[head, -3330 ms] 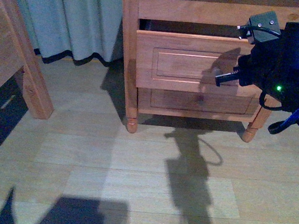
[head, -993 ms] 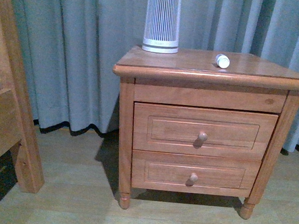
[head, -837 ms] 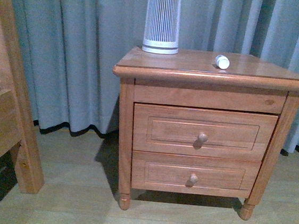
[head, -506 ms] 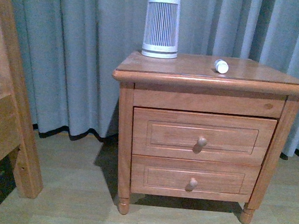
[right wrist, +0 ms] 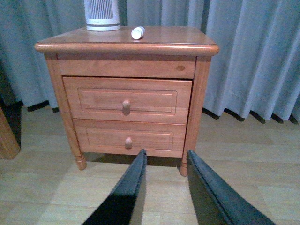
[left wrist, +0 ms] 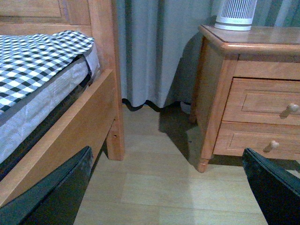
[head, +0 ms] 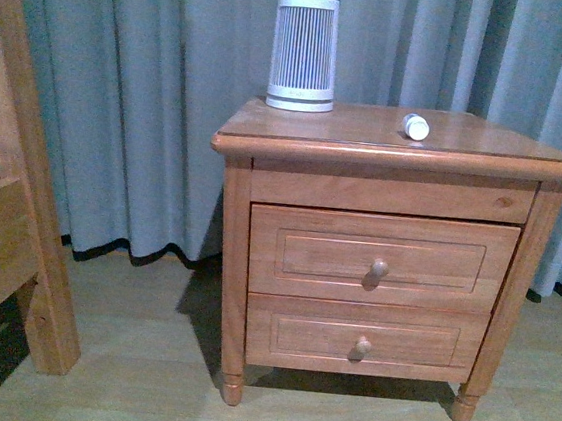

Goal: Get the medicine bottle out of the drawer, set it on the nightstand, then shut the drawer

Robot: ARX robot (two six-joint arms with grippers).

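One tiny white medicine bottle [head: 415, 127] with round cap, apparently lying on its side on the nightstand [head: 389, 139] top, right of one ribbed white cylinder [head: 305, 52], two drawers, upper drawer [head: 381, 258] shut, right gripper [right wrist: 164, 161] jaws open and empty, left gripper [left wrist: 164, 187] jaws wide apart.

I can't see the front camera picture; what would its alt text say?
A wooden nightstand with both drawers shut carries a small white medicine bottle lying on its side and a ribbed white cylinder, before grey curtains.
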